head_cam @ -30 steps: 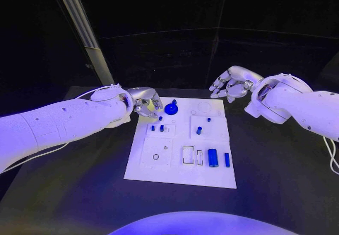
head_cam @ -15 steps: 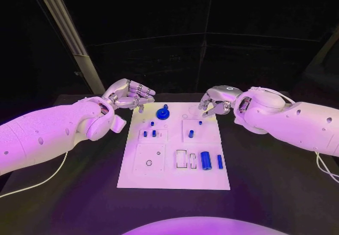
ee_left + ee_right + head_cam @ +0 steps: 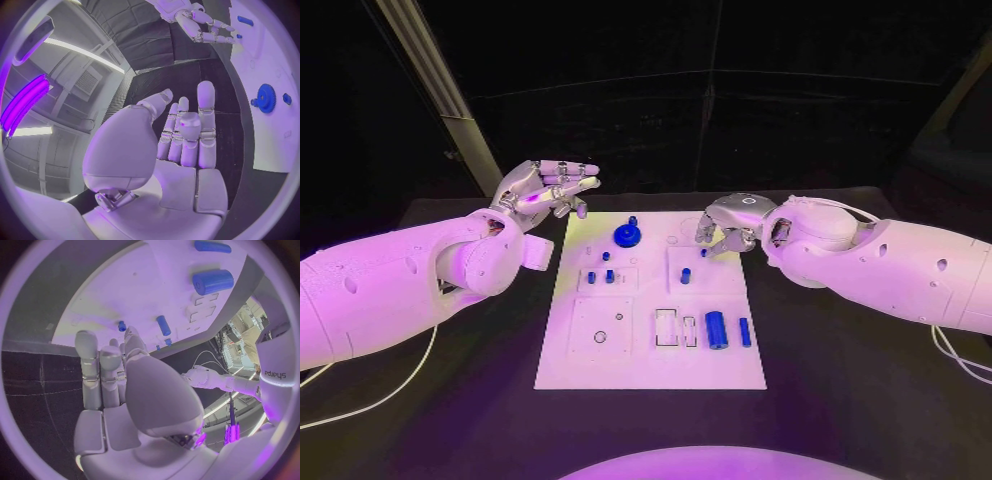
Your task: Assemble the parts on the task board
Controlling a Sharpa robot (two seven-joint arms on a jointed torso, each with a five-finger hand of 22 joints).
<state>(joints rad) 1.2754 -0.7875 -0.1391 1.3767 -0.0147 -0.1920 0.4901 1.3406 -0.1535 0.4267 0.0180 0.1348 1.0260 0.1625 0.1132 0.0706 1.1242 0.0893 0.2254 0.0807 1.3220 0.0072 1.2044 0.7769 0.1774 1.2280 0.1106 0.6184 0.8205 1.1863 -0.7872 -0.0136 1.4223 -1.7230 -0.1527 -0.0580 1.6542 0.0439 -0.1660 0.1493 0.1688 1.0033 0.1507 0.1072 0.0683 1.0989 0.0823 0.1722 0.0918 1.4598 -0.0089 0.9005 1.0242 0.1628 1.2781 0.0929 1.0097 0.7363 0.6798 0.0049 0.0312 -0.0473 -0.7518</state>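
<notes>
Worktop [image 3: 848,400]: black, carrying one white task board [image 3: 653,365] at its middle, long side running away from the robot.

Task board, far end: we record a blue gear [image 3: 627,235] with a raised knob, seated near the far left corner; the left wrist view shows it too [image 3: 267,97], toothed rim plain, with a smaller blue piece just beside it.

Task board, middle: we count three short blue pegs [image 3: 606,272] grouped on the left panel, and two blue pins [image 3: 687,273] on the right panel. The right wrist view shows the smaller pin [image 3: 163,325] lying just off the fingertips, apart from them.

Task board, near end: a large blue cylinder [image 3: 717,330] lies on its side, with a slim blue bar [image 3: 746,333] beside it toward the right edge. Both appear in the right wrist view, cylinder [image 3: 212,281] and bar [image 3: 212,246]. Left of the cylinder we note outlined rectangular recesses; further left, a panel with a small ring mark.

Left hand [image 3: 545,190]: raised off the board beyond its far left corner, above the worktop, palm bare, fingers set side by side, one bent, thumb apart. It holds nothing.

Right hand [image 3: 728,225]: over the board's far right corner, fingers pointing down toward the surface and held loosely together. We see nothing between them; whether the tips touch the board we cannot tell.
</notes>
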